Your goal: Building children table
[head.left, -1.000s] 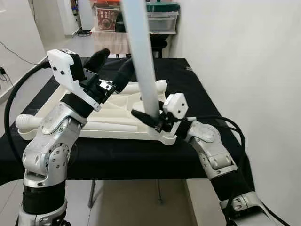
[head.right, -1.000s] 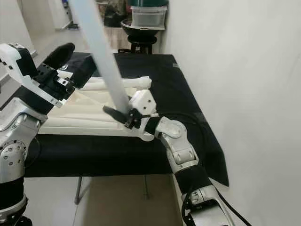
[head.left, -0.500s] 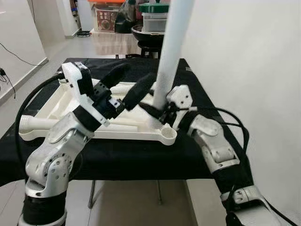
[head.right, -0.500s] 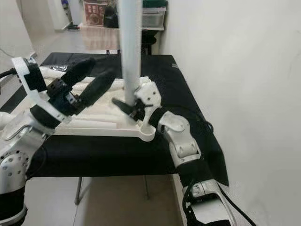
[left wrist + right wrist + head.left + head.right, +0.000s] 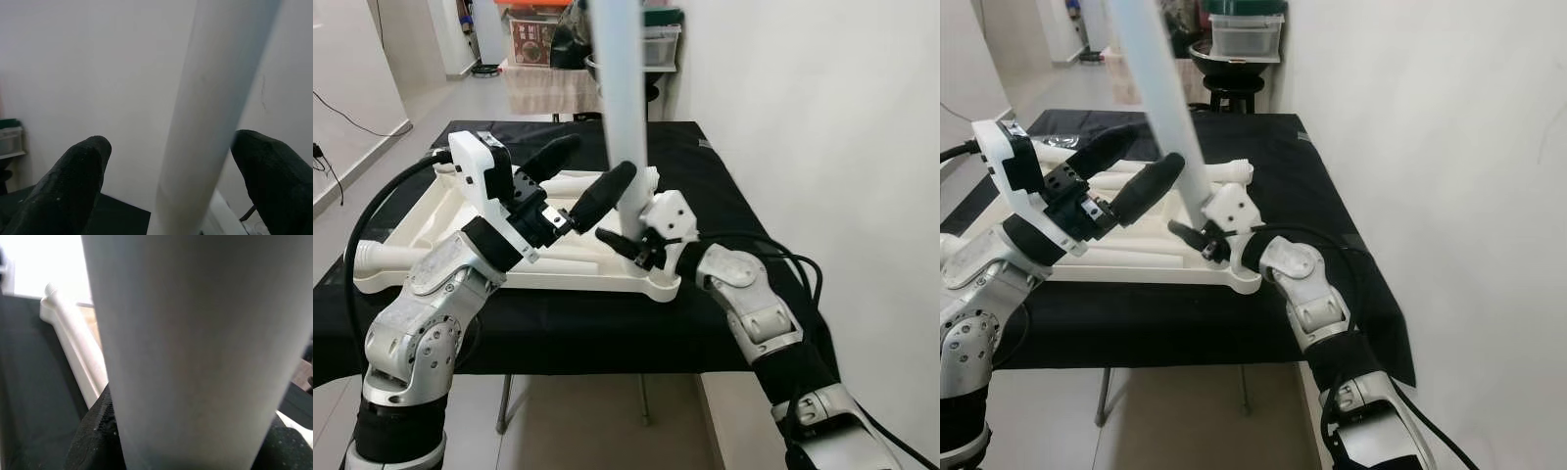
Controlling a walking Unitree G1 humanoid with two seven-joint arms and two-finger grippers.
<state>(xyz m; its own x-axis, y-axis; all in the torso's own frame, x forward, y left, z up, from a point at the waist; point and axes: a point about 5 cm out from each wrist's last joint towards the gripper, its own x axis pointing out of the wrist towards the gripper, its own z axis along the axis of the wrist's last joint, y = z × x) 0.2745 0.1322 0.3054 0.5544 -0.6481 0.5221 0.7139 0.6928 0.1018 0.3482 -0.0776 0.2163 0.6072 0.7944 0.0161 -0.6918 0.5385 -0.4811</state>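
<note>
A long white table leg stands nearly upright, its lower end at the near right corner of the upturned white table top. My right gripper is shut on the leg's base; in the right wrist view the leg sits close between the black fingers. My left gripper is open and held up beside the leg, higher along it. In the left wrist view the leg stands between the two spread fingertips. More white legs lie on the table top.
The table top lies on a black-covered table whose front edge is close to me. A white wall runs along the right. Storage boxes and a dark stool stand behind. A black cable loops at my left arm.
The leg, leaning right half a second ago, now stands nearly upright with a slight lean left. My left gripper stays open beside it, one finger now against the leg.
</note>
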